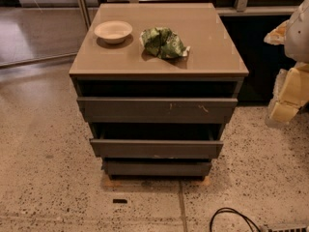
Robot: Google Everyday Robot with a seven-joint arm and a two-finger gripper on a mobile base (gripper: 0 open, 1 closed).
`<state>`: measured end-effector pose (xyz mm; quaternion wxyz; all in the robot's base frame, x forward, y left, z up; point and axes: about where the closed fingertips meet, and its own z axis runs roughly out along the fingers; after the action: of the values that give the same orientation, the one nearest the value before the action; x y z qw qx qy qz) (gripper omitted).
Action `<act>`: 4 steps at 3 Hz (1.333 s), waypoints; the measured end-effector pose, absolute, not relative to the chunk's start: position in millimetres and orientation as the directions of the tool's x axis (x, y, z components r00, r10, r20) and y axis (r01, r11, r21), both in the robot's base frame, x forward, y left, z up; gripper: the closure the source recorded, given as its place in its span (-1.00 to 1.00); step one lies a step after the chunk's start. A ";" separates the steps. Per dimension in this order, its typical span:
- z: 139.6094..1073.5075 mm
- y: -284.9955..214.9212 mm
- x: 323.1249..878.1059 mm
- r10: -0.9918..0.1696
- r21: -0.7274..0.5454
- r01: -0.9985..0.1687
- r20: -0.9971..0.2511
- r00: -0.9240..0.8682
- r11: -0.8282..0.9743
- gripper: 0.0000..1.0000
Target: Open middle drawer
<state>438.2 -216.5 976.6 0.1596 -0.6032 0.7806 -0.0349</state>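
A grey-brown cabinet (159, 57) with three stacked drawers stands in the middle of the view. The middle drawer (157, 149) has a flat, unmarked, handleless front with a dark gap above it; its inside does not show. The top drawer front (157, 109) carries pale scratches. The bottom front (157, 168) is the shortest. My gripper (291, 93), white with pale yellow parts, hangs at the right edge, well right of the cabinet and touching none of the drawers.
A white bowl (113, 31) and a crumpled green bag (163, 43) lie on the cabinet top. A black cable (231, 216) curls on the speckled floor at the front right. Dark panels and glass stand behind the cabinet.
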 end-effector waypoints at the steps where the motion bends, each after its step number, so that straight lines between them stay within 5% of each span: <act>1: 976.6 -216.5 438.2 -0.953 -0.247 -0.931 -0.207 -0.221 0.270 -1.00; 4: 871.1 -193.2 417.0 -0.903 -0.156 -0.937 -0.355 -0.242 0.312 -1.00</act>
<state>417.0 -193.2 871.1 0.1926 -0.5847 0.7869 0.0441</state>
